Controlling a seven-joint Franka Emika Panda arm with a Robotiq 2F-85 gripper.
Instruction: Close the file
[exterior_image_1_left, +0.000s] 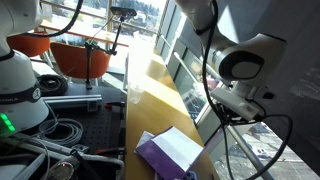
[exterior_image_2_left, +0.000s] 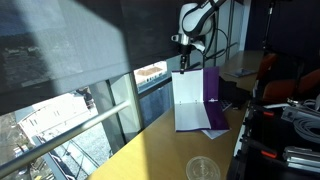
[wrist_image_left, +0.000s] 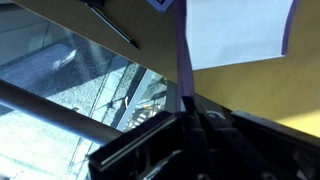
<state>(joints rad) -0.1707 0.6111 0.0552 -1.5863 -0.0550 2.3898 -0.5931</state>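
Note:
The file is a purple folder with white sheets inside, lying on the yellow-tan table. One flap (exterior_image_2_left: 190, 100) stands upright in an exterior view, with a purple edge beside the white sheet; the other flap (exterior_image_2_left: 215, 130) lies flat. My gripper (exterior_image_2_left: 187, 68) is at the top edge of the upright flap and shut on it. In the wrist view the thin purple flap (wrist_image_left: 184, 55) runs down between my fingers (wrist_image_left: 192, 108), and the white page (wrist_image_left: 240, 30) lies on the table beyond. The file also shows in an exterior view (exterior_image_1_left: 160, 155), below the arm.
A clear plastic cup (exterior_image_2_left: 203, 168) stands on the table nearer the camera and also shows in an exterior view (exterior_image_1_left: 135, 95). A window wall with a rail (exterior_image_2_left: 80, 125) borders the table. A black bench with cables and equipment (exterior_image_1_left: 60, 130) lies on the other side.

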